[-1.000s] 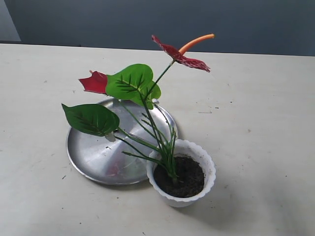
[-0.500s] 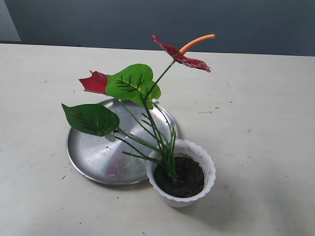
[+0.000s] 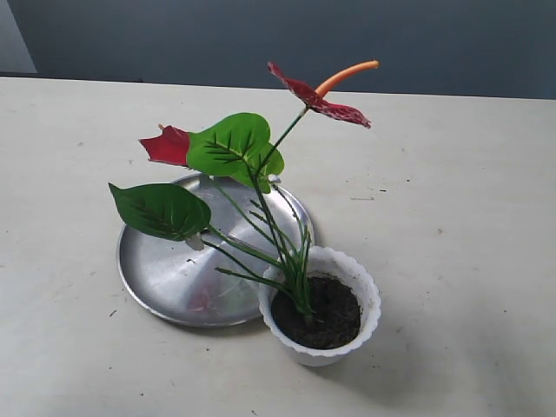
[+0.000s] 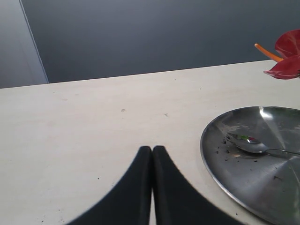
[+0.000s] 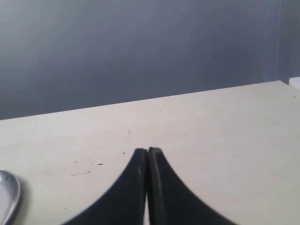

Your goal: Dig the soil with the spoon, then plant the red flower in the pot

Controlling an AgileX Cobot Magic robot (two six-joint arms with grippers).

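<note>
The red flower (image 3: 261, 165) stands with its green stems rooted in the dark soil (image 3: 318, 313) that fills the white pot (image 3: 365, 291). One red bloom with an orange spike (image 4: 286, 56) shows in the left wrist view too. The spoon (image 4: 251, 144) lies on the round steel plate (image 4: 243, 183); in the exterior view the leaves mostly hide it. My left gripper (image 4: 152, 149) is shut and empty over bare table beside the plate. My right gripper (image 5: 148, 151) is shut and empty, away from everything. Neither gripper appears in the exterior view.
The steel plate (image 3: 165, 269) sits on the pale table (image 3: 452, 200), touching the pot's far left side, with soil crumbs on it. Its rim (image 5: 9, 192) edges the right wrist view. A dark grey wall (image 3: 261, 35) lies beyond the table's far edge.
</note>
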